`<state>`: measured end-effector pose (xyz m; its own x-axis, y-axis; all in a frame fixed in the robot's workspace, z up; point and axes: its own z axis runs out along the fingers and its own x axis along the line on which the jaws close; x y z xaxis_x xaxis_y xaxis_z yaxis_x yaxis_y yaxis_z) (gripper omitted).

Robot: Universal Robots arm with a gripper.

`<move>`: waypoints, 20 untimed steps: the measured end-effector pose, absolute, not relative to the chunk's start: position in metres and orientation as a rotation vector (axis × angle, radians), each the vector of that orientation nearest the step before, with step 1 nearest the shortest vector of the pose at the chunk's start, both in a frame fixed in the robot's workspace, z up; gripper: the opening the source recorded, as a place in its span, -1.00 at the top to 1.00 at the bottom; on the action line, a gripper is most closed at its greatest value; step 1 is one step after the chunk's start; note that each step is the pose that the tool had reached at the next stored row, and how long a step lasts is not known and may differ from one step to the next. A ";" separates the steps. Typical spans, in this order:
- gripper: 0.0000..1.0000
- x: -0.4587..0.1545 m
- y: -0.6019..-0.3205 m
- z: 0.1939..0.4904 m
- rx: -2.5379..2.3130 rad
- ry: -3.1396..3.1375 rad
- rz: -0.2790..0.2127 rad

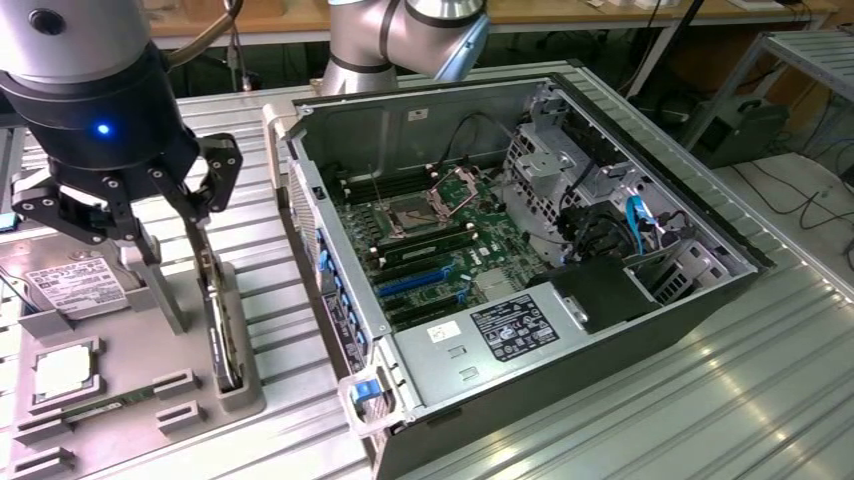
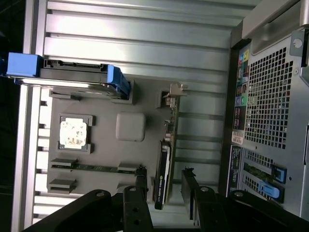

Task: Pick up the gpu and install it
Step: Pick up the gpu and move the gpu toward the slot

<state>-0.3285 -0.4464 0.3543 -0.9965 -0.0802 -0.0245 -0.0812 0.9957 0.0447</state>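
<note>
- My gripper (image 1: 167, 215) hangs over the grey holder (image 1: 134, 400) on the exterior view's left, beside the open computer case (image 1: 441, 120).
- The gpu (image 1: 218, 320) stands on its thin edge in a slot of that holder, on the side nearest the case.
- In the wrist view the gripper (image 2: 163, 180) has its fingers apart, with one on each side of the gpu (image 2: 165, 169). I can see a small gap on both sides, so nothing is held.
- I think the step in hand is getting a good hold of the card.
- I would want both gaps the same, so the card does not get pushed sideways in its slot.
- I would squeeze the flat faces and keep off the round fan. I cannot tell from here which face the fan is on.
- The card is thin and could bend, so the squeeze should be gentle.
- The grey post (image 1: 154, 280) stands just beside the card, so the finger on that side has little room.
- The hard drive (image 1: 67, 285) lies farther to the exterior view's left, well apart from the card.
</note>
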 end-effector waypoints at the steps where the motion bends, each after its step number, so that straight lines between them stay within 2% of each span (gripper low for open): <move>1: 0.15 -0.329 -0.446 0.353 -0.125 3.116 0.071; 20: 0.15 -0.328 -0.446 0.336 -0.045 3.117 0.070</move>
<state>-0.3277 -0.4464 0.3359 -0.9993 -0.0282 -0.0246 -0.0292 0.9986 0.0444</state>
